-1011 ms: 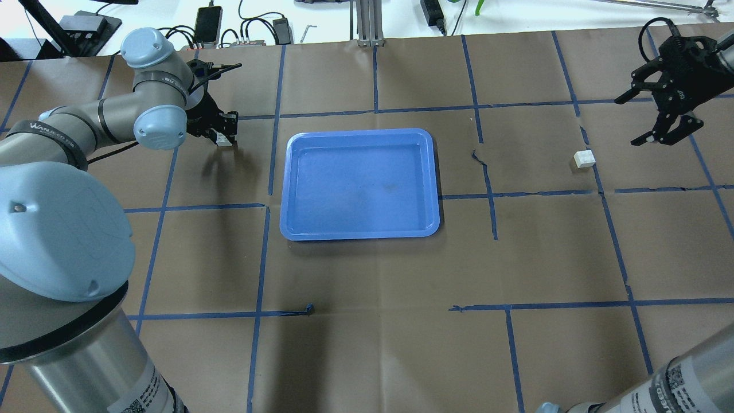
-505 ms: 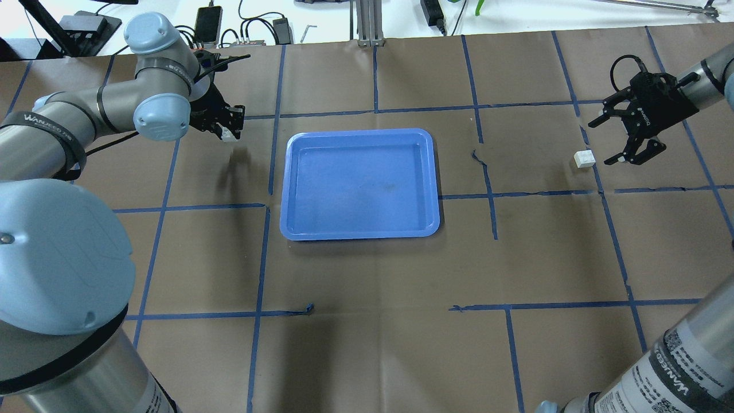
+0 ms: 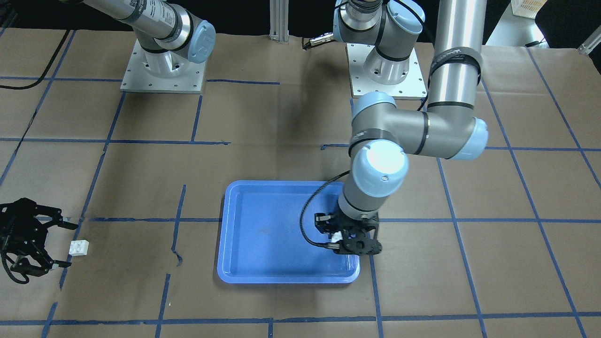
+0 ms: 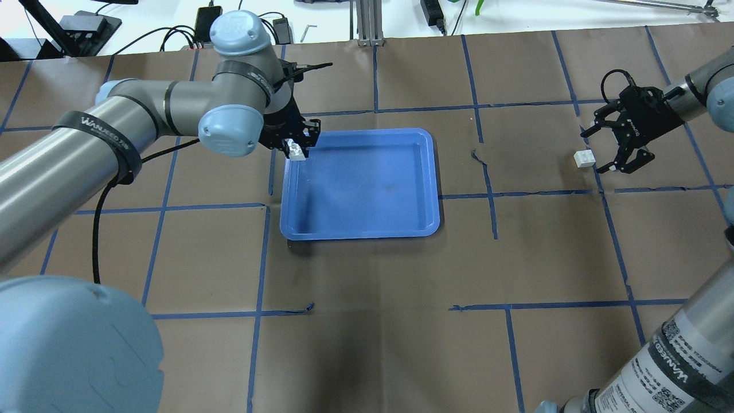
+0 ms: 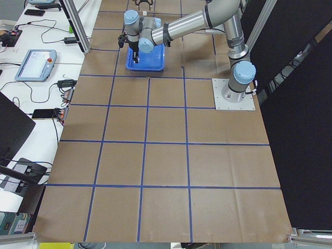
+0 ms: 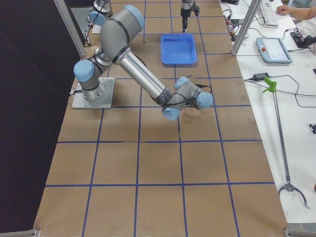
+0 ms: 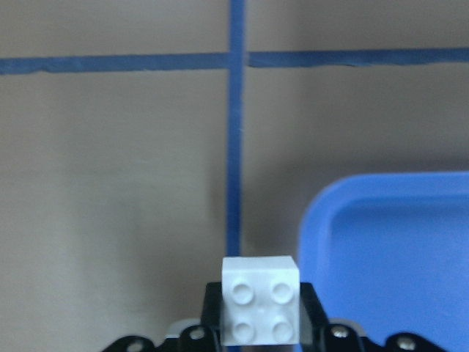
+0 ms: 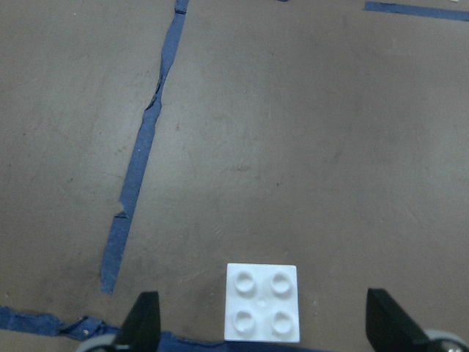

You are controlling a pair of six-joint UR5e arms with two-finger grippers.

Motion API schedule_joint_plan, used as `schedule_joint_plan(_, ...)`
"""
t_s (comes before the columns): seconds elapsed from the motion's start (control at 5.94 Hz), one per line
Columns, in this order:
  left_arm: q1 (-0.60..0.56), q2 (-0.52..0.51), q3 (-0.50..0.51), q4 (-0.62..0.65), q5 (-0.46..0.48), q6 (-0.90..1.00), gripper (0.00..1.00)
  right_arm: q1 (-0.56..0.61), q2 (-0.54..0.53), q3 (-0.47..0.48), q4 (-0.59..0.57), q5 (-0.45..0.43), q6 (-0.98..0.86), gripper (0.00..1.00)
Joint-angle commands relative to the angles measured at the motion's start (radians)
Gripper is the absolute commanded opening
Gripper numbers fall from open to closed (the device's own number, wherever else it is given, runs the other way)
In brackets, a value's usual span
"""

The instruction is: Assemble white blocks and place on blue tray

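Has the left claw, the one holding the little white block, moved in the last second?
Yes. In the overhead view the left claw, shut on its white block, went right, reaching the far left corner of the blue tray.

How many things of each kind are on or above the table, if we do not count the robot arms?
White blocks: 2 (held block, loose block)
Blue tray: 1
Total: 3

left end effector (image 4: pixel 296 150) clamped, right end effector (image 4: pixel 592 152) spread
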Motion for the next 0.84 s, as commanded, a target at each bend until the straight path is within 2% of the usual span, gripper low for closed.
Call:
schedule_joint_plan(0.0,-0.129,-0.017,-0.07,0.141,0.004,-0.123,0.0,-0.002,0.004,0.008,-0.001,0.0,-0.007,1.0)
schedule_joint_plan(0.17,-0.136,-0.027,-0.092,0.157,-0.001,-0.15,0.0,0.0,0.013,0.012,0.001,0.003,-0.004,0.98)
schedule_joint_plan(0.34,-0.136,-0.025,-0.107,0.161,0.004,-0.138,0.0,-0.002,0.014,0.011,0.001,0.004,0.0,0.83)
schedule_joint_plan(0.51,-0.136,-0.024,-0.11,0.161,0.004,-0.134,0.0,-0.002,0.013,0.008,0.001,0.004,-0.001,0.62)
schedule_joint_plan(0.67,-0.136,-0.031,-0.11,0.161,0.004,-0.141,0.03,-0.002,0.011,0.003,0.001,0.004,-0.003,0.48)
